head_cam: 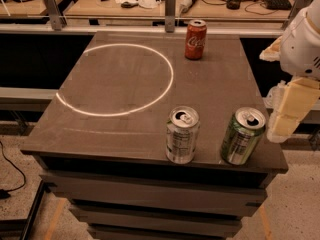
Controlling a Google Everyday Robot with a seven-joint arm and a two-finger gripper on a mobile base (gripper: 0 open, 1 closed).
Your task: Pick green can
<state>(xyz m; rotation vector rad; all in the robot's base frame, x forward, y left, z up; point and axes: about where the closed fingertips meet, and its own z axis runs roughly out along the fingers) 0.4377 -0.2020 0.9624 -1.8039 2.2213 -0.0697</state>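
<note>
Three cans stand upright on a flat, matte, dark grey-brown table point(100, 134) with square corners and stepped dark layers below its top. The green can point(243, 136) is a shiny metal cylinder with a silver lid, a pull tab and a pale text panel on its side. It stands near the front right corner, close to the front edge. The silver-white can point(182, 135), of the same shape, stands near it on its left, not touching, also close to the front edge. The red Coca-Cola can point(195, 40) stands well apart, near the far edge. A thin white ring point(172, 79) is marked on the left and middle of the top, and no can stands inside it. Speckled floor point(295, 204) shows at the right of the table, and a cluttered wooden bench point(90, 6) runs behind it. The gripper point(286, 115), made of blocky cream parts under a smooth white housing, hangs beyond the table's right edge, just to the right of the green can and apart from it, with nothing between them. The gripper is released.
</note>
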